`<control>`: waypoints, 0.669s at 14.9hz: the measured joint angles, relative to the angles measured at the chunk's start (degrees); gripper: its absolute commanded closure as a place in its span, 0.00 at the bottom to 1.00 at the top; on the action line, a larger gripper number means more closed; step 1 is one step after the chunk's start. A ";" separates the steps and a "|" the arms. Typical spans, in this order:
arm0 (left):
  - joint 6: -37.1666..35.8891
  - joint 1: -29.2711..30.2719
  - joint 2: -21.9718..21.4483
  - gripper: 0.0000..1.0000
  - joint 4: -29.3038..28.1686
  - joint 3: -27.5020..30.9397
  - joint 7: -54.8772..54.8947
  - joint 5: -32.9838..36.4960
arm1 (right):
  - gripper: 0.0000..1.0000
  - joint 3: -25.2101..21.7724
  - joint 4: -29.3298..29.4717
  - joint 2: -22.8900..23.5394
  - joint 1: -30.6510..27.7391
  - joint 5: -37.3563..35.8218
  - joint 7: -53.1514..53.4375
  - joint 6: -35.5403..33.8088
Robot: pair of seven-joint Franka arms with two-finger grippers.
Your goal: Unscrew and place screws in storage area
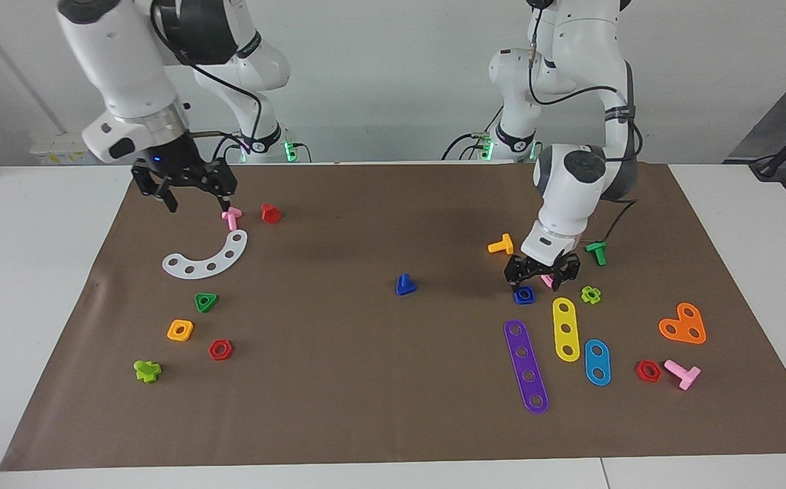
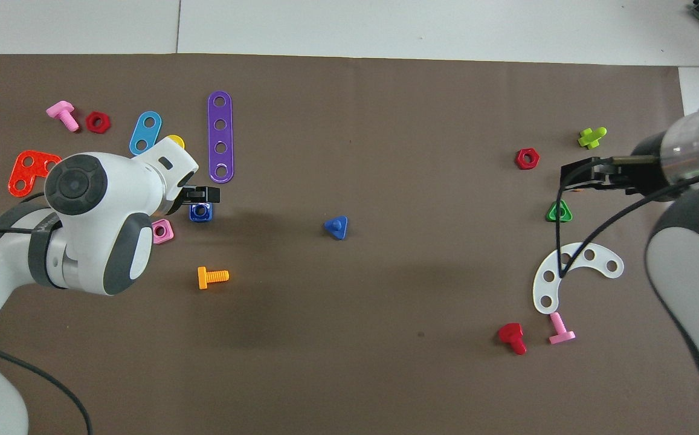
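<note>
A dark-blue screw (image 1: 404,284) (image 2: 336,227) with a triangular head lies alone mid-mat, head down and shank up. The storage area is the mat patch around the white curved strip (image 1: 206,257) (image 2: 576,272), toward the right arm's end. My left gripper (image 1: 539,277) (image 2: 204,194) hangs open just above a blue square nut (image 1: 524,295) (image 2: 200,212), which rests on the mat and is not held. My right gripper (image 1: 197,202) (image 2: 573,176) hovers open and empty over the storage area, high above a green triangular nut.
Purple (image 1: 526,365), yellow (image 1: 566,329) and blue (image 1: 597,362) strips, a pink square nut (image 2: 161,231), an orange bolt (image 1: 501,244) and a green bolt (image 1: 596,252) crowd the left gripper. A green triangular nut (image 1: 206,301), an orange nut (image 1: 180,330) and a red nut (image 1: 220,349) lie around the white strip.
</note>
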 measured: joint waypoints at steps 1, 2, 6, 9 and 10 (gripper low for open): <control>-2.70 0.31 -1.56 0.00 1.42 0.05 0.89 0.00 | 0.00 0.09 -1.12 0.56 2.81 0.00 3.36 2.47; -5.68 0.76 -2.97 0.00 3.03 0.05 1.86 0.00 | 0.00 0.15 -1.76 1.36 5.34 0.00 6.15 4.87; -18.63 4.63 -5.81 0.00 12.14 0.26 9.31 0.02 | 0.00 0.27 -2.17 6.93 14.19 0.00 16.28 14.79; -27.35 8.52 -6.48 0.00 19.05 0.51 15.19 0.02 | 0.00 0.25 -0.76 12.02 18.76 -0.04 22.26 19.93; -30.14 9.77 -6.70 0.00 21.18 0.58 17.06 0.02 | 0.00 0.24 0.08 13.94 19.69 -0.04 22.71 21.23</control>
